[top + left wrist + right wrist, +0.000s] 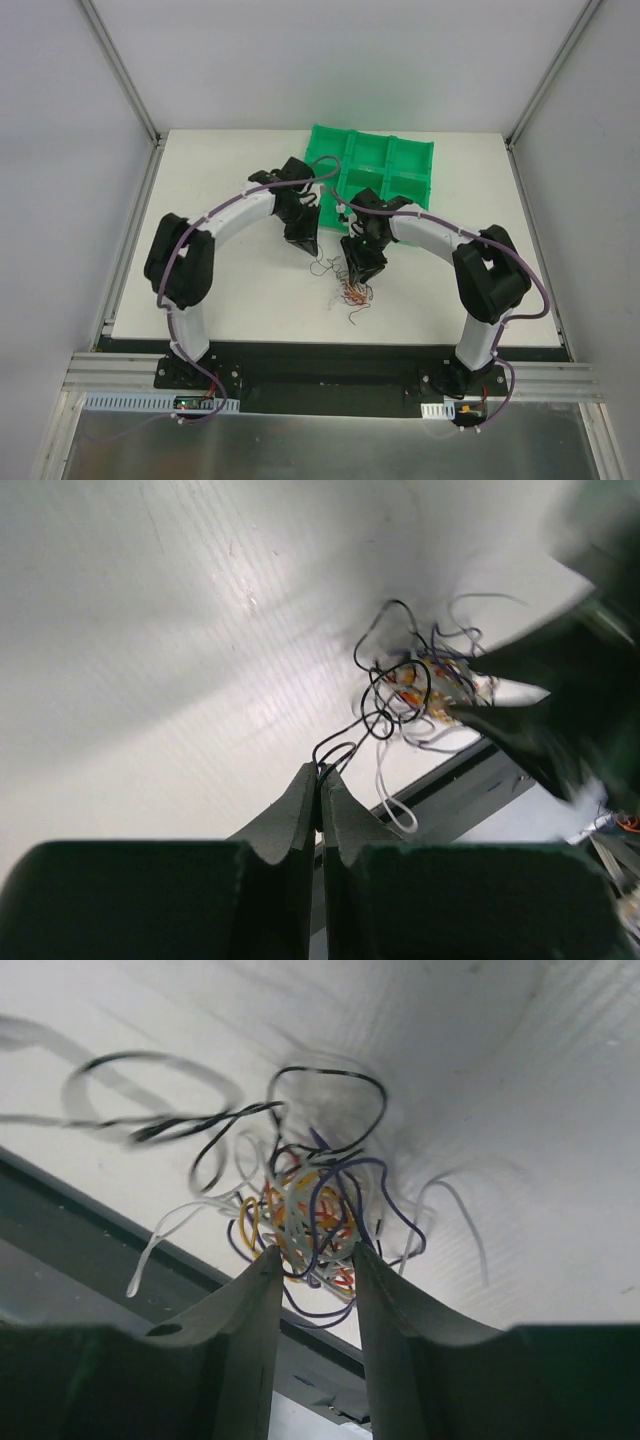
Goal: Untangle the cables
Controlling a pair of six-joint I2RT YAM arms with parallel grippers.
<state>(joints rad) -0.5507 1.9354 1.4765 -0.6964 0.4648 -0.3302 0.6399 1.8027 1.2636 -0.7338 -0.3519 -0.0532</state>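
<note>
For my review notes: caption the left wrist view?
Left gripper shut on a black wire leading to the tangled cables, white table behind.

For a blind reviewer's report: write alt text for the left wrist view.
The left hand is shut on a loop of thin black cable over the white table. Beyond, the tangle of cables is bunched, with the blurred right hand at its right side.

I find the cables (352,290) on the table (230,290), before the tray (375,165) at its far edge; left gripper (303,242) to their left, right gripper (362,272) over them.
</note>
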